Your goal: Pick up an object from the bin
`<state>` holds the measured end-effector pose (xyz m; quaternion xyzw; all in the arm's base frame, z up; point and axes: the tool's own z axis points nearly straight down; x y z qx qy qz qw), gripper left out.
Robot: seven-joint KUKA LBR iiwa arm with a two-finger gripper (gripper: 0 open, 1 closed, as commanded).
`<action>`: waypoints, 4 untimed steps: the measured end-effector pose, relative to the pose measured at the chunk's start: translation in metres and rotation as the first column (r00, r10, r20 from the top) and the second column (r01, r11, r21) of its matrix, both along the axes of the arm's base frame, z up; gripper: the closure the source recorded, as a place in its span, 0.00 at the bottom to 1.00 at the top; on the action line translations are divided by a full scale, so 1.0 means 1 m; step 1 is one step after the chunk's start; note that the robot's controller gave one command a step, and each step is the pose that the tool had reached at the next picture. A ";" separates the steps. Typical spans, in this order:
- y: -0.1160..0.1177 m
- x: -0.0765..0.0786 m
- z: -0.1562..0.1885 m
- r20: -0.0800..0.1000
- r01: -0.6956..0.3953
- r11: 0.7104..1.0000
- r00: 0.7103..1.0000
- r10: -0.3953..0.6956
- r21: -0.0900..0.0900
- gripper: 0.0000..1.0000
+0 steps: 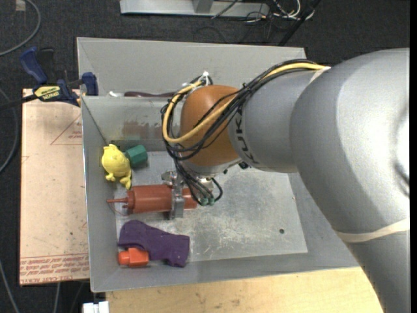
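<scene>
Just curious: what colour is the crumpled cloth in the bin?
The cloth is purple; the camera view shows it.

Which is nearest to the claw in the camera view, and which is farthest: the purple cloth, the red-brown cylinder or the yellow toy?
1. Red-brown cylinder, mid-bin, right under the claw.
2. Purple cloth, lower in the view, left of the claw.
3. Yellow toy, by the bin's left wall.

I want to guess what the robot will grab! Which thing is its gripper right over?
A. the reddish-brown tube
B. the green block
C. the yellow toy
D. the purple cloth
A: the gripper sits right on the reddish-brown tube, which lies across the middle of the bin.
</scene>
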<state>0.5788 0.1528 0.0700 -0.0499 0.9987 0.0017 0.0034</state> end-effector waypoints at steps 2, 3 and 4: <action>-0.001 -0.003 0.025 -0.010 0.000 1.000 1.000 0.000 -0.002 1.00; 0.000 0.000 0.044 -0.001 0.000 1.000 1.000 0.000 0.000 1.00; 0.000 0.000 0.055 0.001 0.000 1.000 1.000 0.000 0.001 1.00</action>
